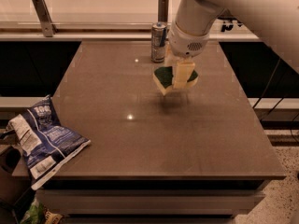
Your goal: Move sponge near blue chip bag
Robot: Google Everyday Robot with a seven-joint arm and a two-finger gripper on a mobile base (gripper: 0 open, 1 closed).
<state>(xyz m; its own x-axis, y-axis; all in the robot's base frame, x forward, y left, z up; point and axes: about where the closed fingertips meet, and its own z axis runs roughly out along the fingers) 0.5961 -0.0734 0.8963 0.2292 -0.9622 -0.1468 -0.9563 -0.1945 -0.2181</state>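
Green-topped sponge (164, 74) hangs just above the brown counter (187, 139), clamped in the pincer (182, 80) on the far side near a silver can (159, 42), well apart from the blue chip bag (42, 139) slumped over the near-left edge.

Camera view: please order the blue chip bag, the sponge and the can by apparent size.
Largest: blue chip bag.
Then sponge, held by the hand above the table, then can.
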